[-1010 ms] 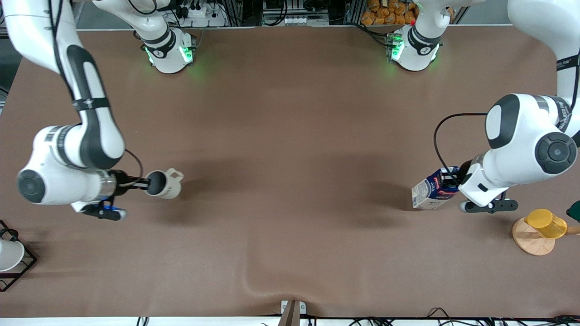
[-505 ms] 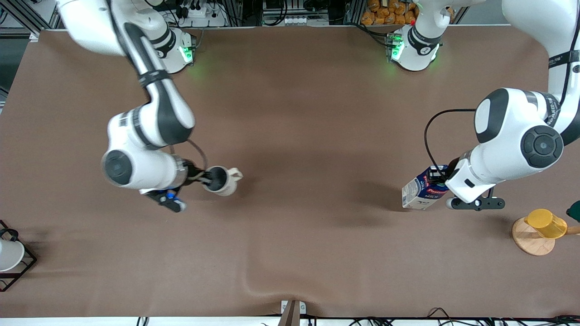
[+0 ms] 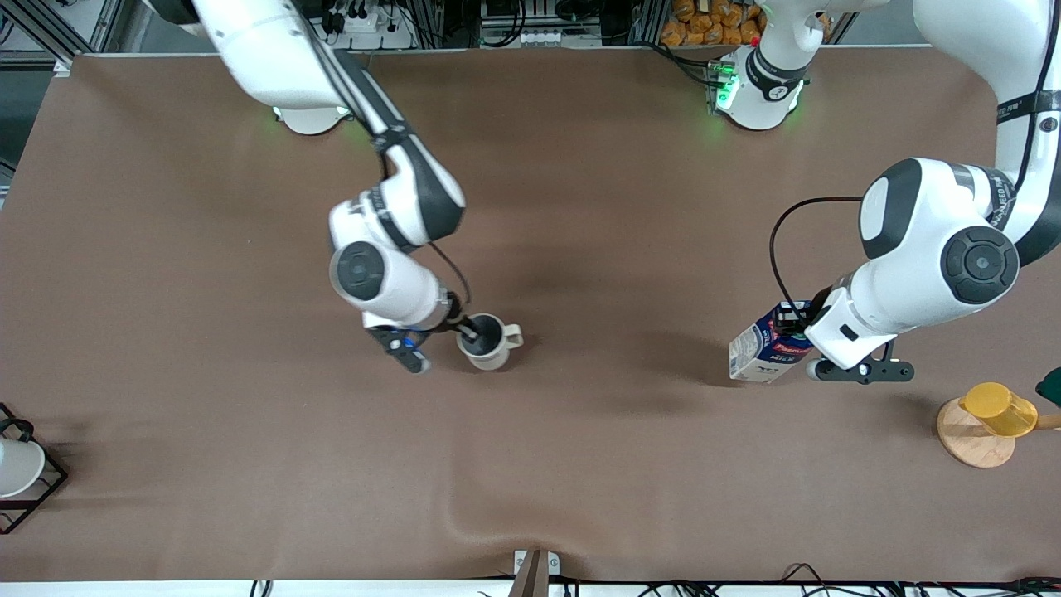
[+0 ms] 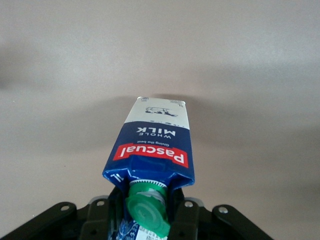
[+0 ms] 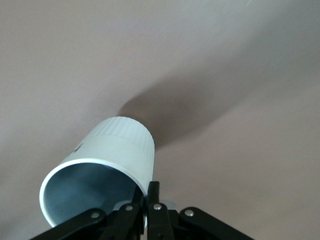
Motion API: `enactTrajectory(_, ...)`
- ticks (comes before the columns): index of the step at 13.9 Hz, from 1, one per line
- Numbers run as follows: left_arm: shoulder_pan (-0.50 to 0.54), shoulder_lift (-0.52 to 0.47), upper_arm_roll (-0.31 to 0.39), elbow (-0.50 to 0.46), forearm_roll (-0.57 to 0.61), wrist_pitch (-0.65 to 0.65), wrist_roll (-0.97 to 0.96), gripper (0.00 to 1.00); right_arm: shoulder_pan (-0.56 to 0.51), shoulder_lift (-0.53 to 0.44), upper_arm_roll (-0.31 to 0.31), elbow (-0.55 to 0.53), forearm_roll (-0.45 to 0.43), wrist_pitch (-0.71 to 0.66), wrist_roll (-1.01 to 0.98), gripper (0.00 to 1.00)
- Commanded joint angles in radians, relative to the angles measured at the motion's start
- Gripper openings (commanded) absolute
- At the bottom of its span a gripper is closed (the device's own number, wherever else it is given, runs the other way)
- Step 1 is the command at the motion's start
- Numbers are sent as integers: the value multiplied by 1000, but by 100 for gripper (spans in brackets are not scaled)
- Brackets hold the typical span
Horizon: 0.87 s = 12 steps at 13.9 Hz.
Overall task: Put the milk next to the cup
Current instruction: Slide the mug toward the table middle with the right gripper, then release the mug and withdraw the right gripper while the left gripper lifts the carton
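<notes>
Gripping milk (image 3: 761, 352), left gripper (image 3: 800, 323) clamped

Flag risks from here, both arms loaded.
1. The left tool grips the dark blue gable-top milk carton only at its top; tilted, it could swing or slip.
2. The right tool pinches one rim wall of the off-white ceramic mug; it may rotate or drop.

white cup (image 3: 15, 466): cut by edge | mug lettering: too small to read
</notes>
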Motion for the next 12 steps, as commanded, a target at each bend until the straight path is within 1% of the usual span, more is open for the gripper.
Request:
enactTrajectory(1, -13, -1, -3, 21, 13, -20, -26, 35, 39, 81, -15, 105, 18, 15, 92, 0)
enactTrajectory(4, -22, 9, -3, 23, 13, -20, -46, 35, 56, 94, -15, 113, 18, 18, 118, 0)
enactTrajectory(8, -30, 12, -3, 23, 13, -20, -56, 35, 75, 118, -15, 151, 12, 16, 160, 0)
enactTrajectory(9, -34, 12, -3, 23, 13, -20, -57, 34, 75, 117, -16, 151, 11, 12, 158, 54)
enactTrajectory(10, -39, 12, -3, 23, 11, -20, -57, 34, 73, 109, -23, 153, 6, 6, 157, 100)
enactTrajectory(11, -44, 12, -3, 24, 11, -20, -63, 34, 69, 95, -24, 156, 0, 0, 155, 100)
enactTrajectory(12, -50, 10, -3, 30, 13, -20, -75, 34, 58, 84, -24, 161, 0, -37, 154, 100)
